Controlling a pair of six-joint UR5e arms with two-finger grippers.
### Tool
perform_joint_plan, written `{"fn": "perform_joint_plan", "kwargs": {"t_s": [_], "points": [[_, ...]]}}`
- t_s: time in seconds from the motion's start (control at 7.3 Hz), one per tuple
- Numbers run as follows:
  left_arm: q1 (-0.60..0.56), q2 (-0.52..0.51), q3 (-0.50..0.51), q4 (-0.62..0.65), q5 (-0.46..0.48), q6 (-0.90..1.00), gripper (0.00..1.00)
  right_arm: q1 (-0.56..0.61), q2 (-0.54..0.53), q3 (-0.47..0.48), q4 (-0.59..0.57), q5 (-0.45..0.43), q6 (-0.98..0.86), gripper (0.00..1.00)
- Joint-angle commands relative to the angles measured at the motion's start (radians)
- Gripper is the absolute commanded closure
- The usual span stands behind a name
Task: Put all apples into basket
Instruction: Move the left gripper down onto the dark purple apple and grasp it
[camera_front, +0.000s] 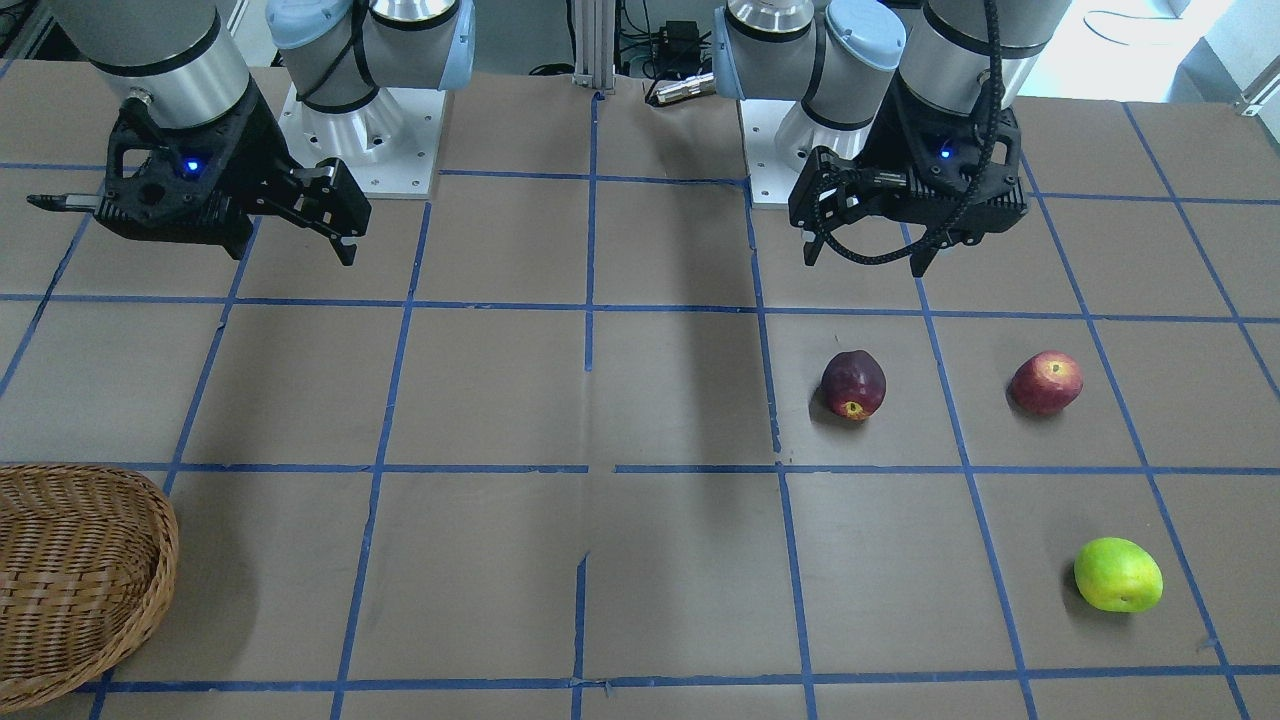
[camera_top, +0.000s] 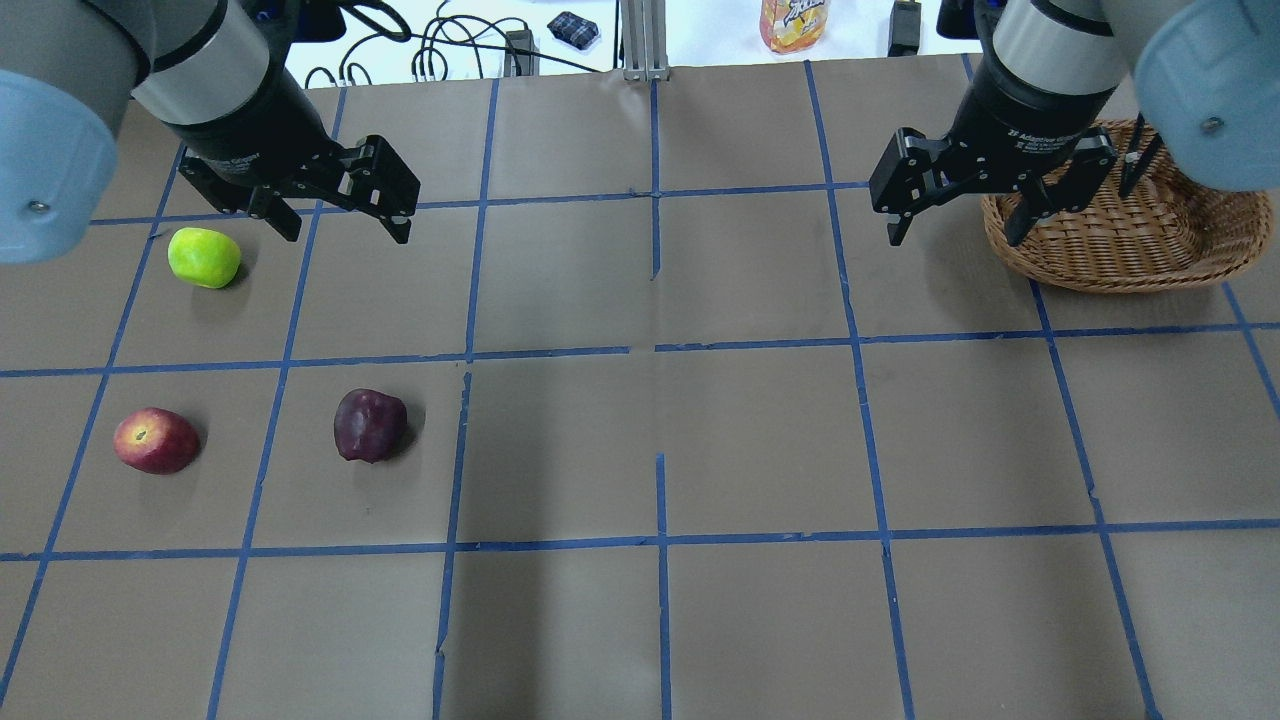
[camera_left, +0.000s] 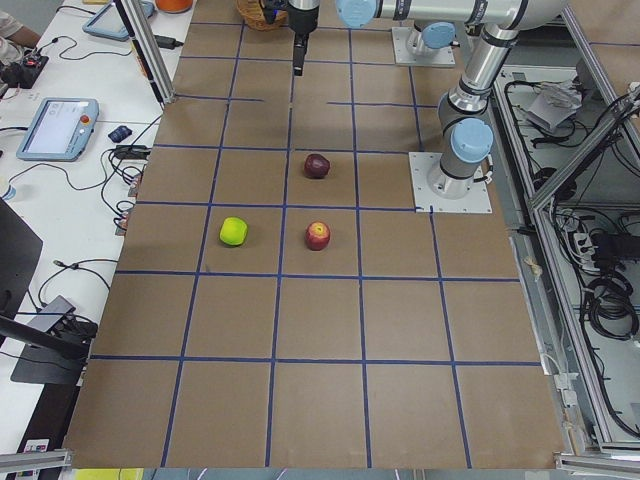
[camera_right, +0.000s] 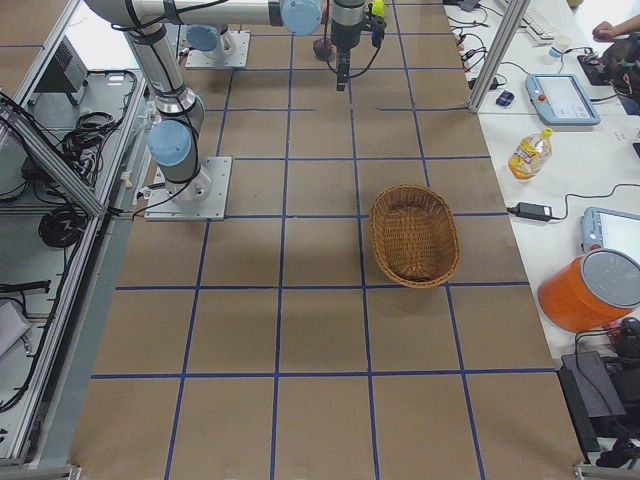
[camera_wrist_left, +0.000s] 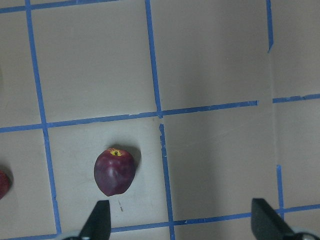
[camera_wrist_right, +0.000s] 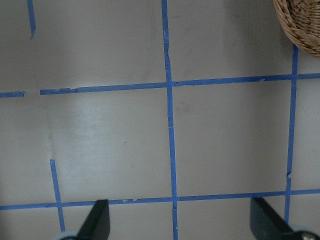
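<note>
Three apples lie on the table on my left arm's side: a dark maroon apple (camera_front: 853, 385) (camera_top: 370, 425) (camera_wrist_left: 114, 171), a red apple (camera_front: 1046, 382) (camera_top: 155, 440) and a yellow-green apple (camera_front: 1117, 574) (camera_top: 204, 257). My left gripper (camera_top: 345, 232) (camera_front: 865, 262) (camera_wrist_left: 182, 225) hangs open and empty above the table, clear of the apples. The wicker basket (camera_top: 1130, 270) (camera_front: 165, 540) (camera_right: 385, 235) stands empty on the right side. My right gripper (camera_top: 954, 238) (camera_front: 345, 250) (camera_wrist_right: 180, 225) is open and empty, raised above the table, clear of the basket.
Blue tape lines divide the brown table into squares. The arm bases stand on white plates (camera_front: 370, 150) at the robot's edge. An orange drink bottle (camera_top: 795, 20) and cables lie on the bench beyond the far edge. A tablet (camera_left: 55, 128) lies beside the table.
</note>
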Motion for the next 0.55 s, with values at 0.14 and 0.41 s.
{"fn": "perform_joint_plan", "kwargs": {"t_s": [0.14,0.41], "points": [[0.0,0.001,-0.005,0.0,0.001,0.001,0.0,0.0,0.0,-0.001,-0.002,-0.004,0.0,0.0],[0.029,-0.029,-0.014,0.001,0.001,0.02,0.0,0.0,0.0,-0.001,-0.004,-0.009,0.0,0.0]]}}
